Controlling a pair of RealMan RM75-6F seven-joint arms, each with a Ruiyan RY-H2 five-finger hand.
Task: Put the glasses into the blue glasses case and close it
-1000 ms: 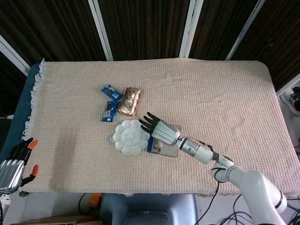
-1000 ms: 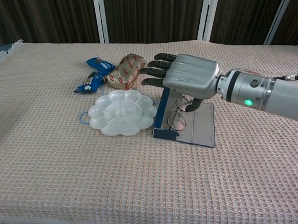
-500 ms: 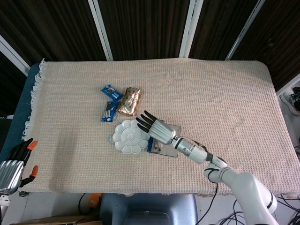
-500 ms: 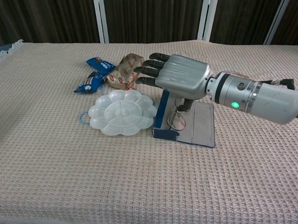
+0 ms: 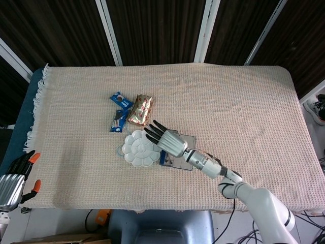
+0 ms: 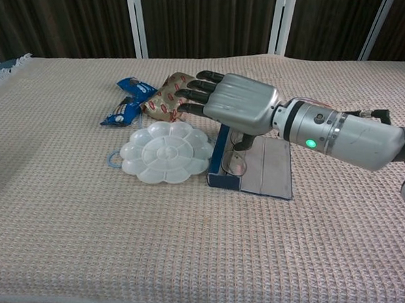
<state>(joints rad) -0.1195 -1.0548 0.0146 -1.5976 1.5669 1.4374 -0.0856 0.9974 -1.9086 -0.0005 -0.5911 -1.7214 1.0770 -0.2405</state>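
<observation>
Blue glasses case open beneath right hand, glasses inside, fingers spread, holding nothing

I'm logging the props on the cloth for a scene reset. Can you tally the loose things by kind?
Blue snack packets: 2
Red and gold patterned packet: 1
White flower-shaped paint palette: 1
Blue glasses case, open: 1
Glasses, lying in the case: 1
Total: 6

Right hand: silver shell, black fingers, green light glowing on its grey wrist, white forearm. Left hand, lower left: silver, black fingers, orange tips.
</observation>
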